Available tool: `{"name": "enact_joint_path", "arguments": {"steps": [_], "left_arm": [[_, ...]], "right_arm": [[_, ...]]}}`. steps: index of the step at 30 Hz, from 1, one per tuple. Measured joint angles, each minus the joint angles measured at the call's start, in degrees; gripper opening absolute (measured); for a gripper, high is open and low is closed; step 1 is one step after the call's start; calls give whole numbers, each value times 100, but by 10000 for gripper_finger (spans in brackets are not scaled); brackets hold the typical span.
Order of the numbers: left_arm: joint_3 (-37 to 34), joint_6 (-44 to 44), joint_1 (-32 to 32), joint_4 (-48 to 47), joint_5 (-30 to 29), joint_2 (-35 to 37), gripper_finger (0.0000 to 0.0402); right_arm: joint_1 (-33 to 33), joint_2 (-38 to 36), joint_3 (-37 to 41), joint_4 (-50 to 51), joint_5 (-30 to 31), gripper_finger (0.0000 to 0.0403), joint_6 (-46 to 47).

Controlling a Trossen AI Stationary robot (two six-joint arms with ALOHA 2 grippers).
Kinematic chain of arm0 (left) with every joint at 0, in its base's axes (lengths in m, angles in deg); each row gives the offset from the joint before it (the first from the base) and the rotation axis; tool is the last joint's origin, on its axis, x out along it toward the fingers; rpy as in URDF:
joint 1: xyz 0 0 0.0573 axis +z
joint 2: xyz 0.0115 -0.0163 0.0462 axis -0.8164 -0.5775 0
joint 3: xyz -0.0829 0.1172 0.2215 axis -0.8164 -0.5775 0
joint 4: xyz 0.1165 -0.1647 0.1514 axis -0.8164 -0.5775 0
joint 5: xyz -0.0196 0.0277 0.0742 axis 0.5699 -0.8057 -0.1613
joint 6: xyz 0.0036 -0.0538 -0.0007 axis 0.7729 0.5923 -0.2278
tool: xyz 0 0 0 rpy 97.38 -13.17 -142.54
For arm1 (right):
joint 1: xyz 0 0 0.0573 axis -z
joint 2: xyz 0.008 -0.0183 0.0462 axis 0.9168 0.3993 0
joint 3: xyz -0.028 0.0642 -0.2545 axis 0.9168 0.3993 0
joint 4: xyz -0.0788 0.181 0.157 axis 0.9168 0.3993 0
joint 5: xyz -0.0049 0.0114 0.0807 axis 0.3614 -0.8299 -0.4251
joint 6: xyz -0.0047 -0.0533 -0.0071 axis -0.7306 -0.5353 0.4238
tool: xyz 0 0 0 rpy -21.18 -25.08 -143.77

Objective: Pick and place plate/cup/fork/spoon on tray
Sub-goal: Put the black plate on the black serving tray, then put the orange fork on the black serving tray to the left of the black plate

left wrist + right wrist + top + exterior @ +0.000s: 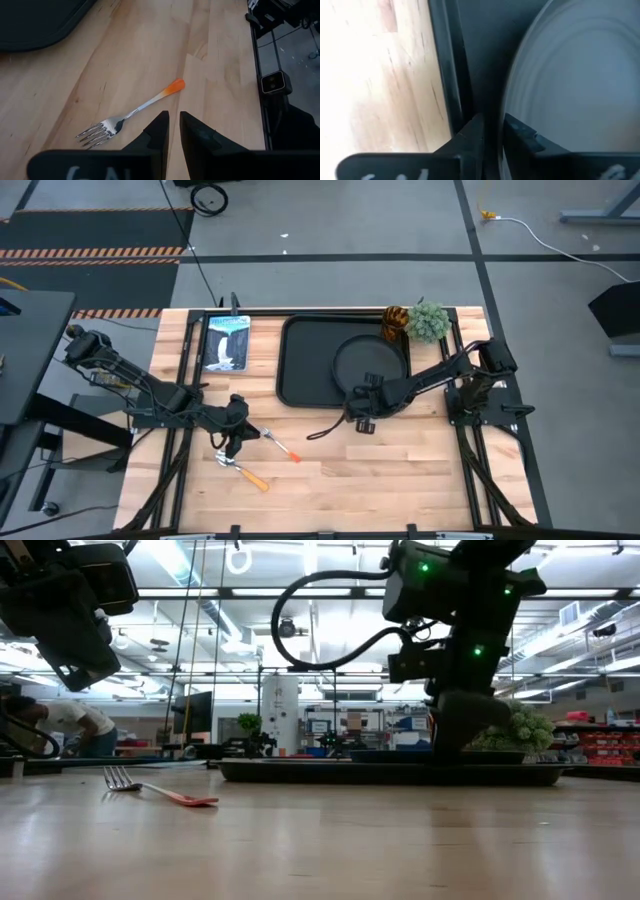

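The round black plate (pixel 370 363) lies in the black tray (pixel 300 370), at its right half. My right gripper (pixel 362 408) is at the plate's near edge, opening around its rim. The amber cup (pixel 396 320) stands at the tray's far right corner. The fork (pixel 282 446) and the spoon (pixel 245 471) lie on the bare wood near the table's front left. My left gripper (pixel 236 436) hovers beside them, shut and empty; its wrist view shows the fork (pixel 130 116) just ahead of the fingertips. My right gripper has the plate's near rim (pixel 506 107) loosely between its two fingers, one finger over the plate and one in the gap toward the tray's rim. The fingers come from above, pointing down. The plate looks to lie flat in the tray (pixel 470 65).
A fuzzy green plant (pixel 428 322) stands right of the cup. A blue-white picture panel (pixel 226 342) lies left of the tray. Bare wood lies between the tray's near rim and the table's front edge. A person (pixel 70 725) shows far behind the table.
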Motion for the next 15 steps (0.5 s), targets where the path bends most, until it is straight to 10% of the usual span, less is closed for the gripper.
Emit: {"name": "enact_joint_path", "arguments": {"steps": [15], "left_arm": [[0, -288, -56, -19, 256, 0, 52]], "right_arm": [[-123, 2, -894, 369, -163, 111, 204]]}}
